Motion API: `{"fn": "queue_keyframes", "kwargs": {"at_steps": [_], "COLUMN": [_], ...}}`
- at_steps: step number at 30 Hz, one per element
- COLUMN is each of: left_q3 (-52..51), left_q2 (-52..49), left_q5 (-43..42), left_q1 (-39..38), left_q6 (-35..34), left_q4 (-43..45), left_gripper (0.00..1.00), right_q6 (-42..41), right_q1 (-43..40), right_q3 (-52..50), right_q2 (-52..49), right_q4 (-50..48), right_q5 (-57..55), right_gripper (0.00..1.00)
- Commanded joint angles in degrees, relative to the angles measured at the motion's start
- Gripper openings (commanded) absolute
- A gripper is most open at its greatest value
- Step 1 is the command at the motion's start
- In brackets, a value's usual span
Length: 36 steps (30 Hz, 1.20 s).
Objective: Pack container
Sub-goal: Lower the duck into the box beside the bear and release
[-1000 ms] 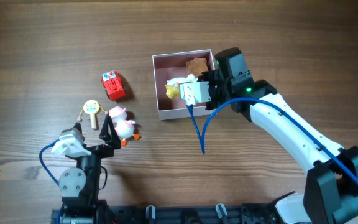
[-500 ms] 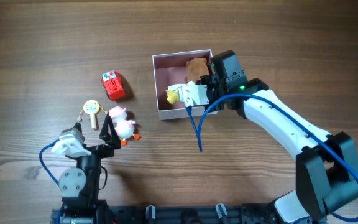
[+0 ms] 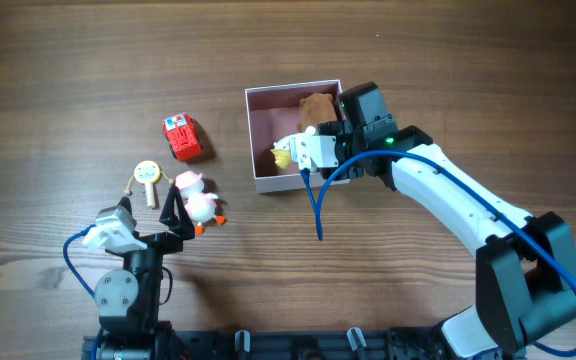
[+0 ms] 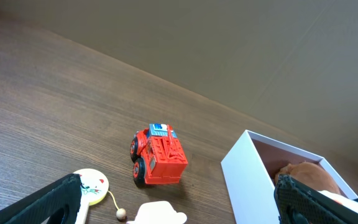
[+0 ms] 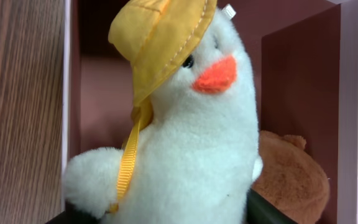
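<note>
The container [image 3: 268,115], a shallow square box with white walls and a pink inside, sits at the table's middle. It also shows in the left wrist view [image 4: 247,180] and the right wrist view [image 5: 350,93]. My right gripper [image 3: 306,150] is opening around a white plush duck with a yellow hat [image 3: 286,152], letting it go in the container's front part. In the right wrist view the duck [image 5: 191,143] fills the frame between the fingers. A brown plush [image 3: 317,105] lies inside at the back. My left gripper [image 3: 150,215] is open, with a pink-hatted duck toy [image 3: 200,203] beside it.
A red toy truck [image 3: 181,137] stands left of the container, also in the left wrist view [image 4: 159,155]. A yellow paddle toy with a bead on a string [image 3: 148,175] lies by the left gripper. A blue cable [image 3: 318,205] hangs from the right arm.
My right gripper has shifted slightly toward the container's front with the yellow-hatted duck in it, and the arm has turned a little. The left arm has not moved.
</note>
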State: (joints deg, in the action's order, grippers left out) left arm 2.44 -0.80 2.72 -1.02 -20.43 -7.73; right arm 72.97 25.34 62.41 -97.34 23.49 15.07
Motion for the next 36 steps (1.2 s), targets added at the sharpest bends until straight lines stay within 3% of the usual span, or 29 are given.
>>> {"fn": "queue_keyframes", "kwargs": {"at_steps": [1,13,23,27,30,36], "left_q3": [-0.4,-0.4,-0.4,-0.4,-0.4,-0.4], "left_q2": [0.4,0.4,0.4,0.4,0.4,0.4], "left_q5": [0.5,0.5,0.5,0.5,0.5,0.5], "left_q1": [-0.3,-0.3,-0.3,-0.3,-0.3,-0.3], "left_q6": [0.9,0.9,0.9,0.9,0.9,0.9], "left_q4": [0.2,0.2,0.2,0.1,0.2,0.1], "left_gripper": [1.00,1.00,1.00,1.00,1.00,1.00], "right_q6": [-1.2,-3.1,-5.9,-8.7,-13.3,-14.7], "right_q1": [0.2,0.2,0.2,0.9,1.6,1.6], "right_q3": [1.0,1.0,1.0,1.0,1.0,1.0], "right_q2": [-0.7,2.4,6.5,6.5,6.5,6.4], "right_q4": [0.1,-4.2,-2.9,-5.3,-9.2,-9.5], "right_q5": [-0.3,-0.3,-2.1,2.4,5.7,5.7], "right_gripper": [0.63,0.73,0.74,0.72,0.57,0.44]}}
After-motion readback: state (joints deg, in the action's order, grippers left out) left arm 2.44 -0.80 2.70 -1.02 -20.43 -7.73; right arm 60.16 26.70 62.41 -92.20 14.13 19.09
